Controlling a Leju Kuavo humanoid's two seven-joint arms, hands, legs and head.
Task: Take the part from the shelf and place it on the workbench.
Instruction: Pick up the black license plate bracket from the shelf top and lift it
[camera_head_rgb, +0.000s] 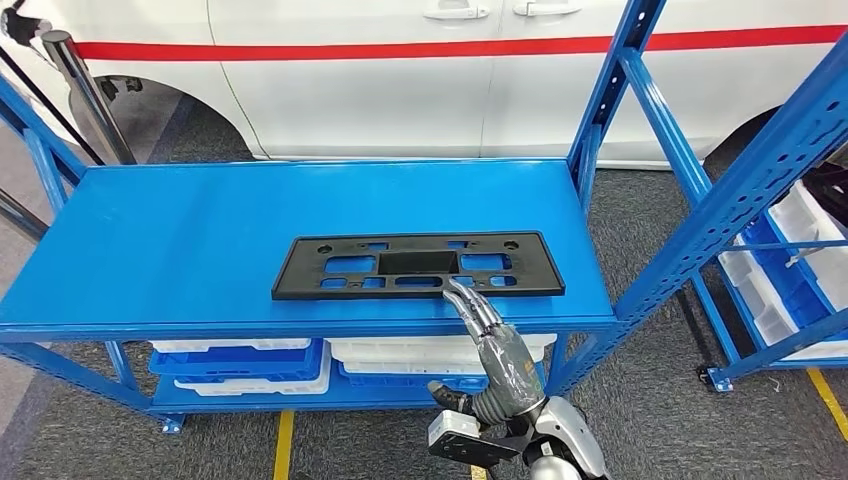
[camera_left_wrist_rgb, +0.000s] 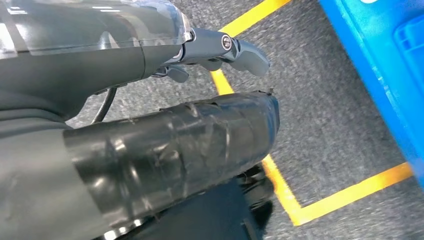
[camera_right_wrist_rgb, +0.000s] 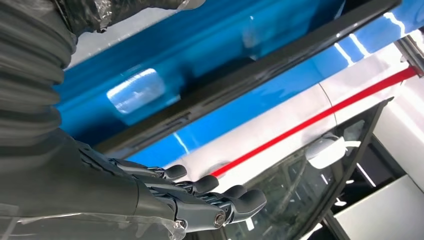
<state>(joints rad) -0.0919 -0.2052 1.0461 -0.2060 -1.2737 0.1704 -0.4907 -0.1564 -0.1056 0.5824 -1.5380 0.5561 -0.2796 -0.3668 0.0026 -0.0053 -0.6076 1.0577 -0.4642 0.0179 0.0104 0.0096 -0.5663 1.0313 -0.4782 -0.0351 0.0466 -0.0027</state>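
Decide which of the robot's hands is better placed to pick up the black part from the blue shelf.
The right hand: its fingers reach the near edge of the black part on the blue shelf. The left hand hangs over the floor.

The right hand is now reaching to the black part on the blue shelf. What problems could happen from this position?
1. The black part is flat, long and thin, and the right hand reaches it near the middle of the front edge; a one-hand grip may slip or let it tilt.
2. The part lies close to the front edge of the blue shelf; a push could slide it away or off.
3. The blue upright stands near the part's right end; lifting could knock against it.
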